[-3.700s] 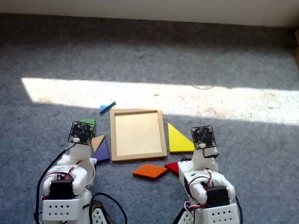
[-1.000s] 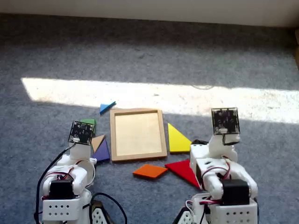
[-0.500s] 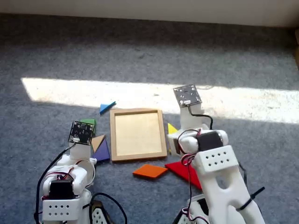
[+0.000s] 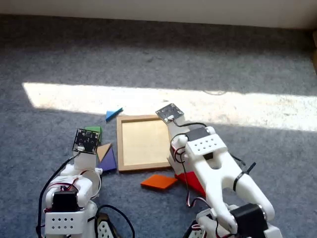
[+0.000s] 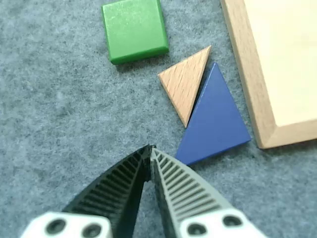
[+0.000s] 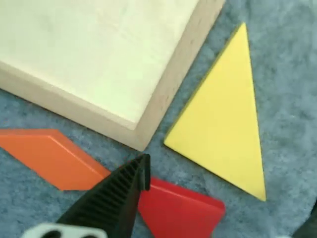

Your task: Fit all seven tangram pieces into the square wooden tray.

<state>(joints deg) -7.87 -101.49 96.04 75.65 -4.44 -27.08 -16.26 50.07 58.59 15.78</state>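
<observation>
The square wooden tray (image 4: pixel 120 144), pale with a raised rim, lay on the grey carpet (image 4: pixel 59 59). On its left-arm side sat a blue triangle (image 5: pixel 213 121), a plain wood triangle (image 5: pixel 185 87) and a green square (image 5: pixel 133 29). A yellow triangle (image 6: pixel 223 119), red triangle (image 6: pixel 178 210) and orange parallelogram (image 6: pixel 49 156) lay around its near right corner. My left end effector (image 5: pixel 149 153) was clenched on nothing, just beside the blue triangle. My right end effector (image 6: pixel 141 171) hung over that corner, and it was open.

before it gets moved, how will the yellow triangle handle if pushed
Probably stiff: the yellow triangle looks like a flat solid slab with crisp edges. Lying flat on the carpet, it likely won't roll or tip, though the pile may drag when pushed.
</observation>
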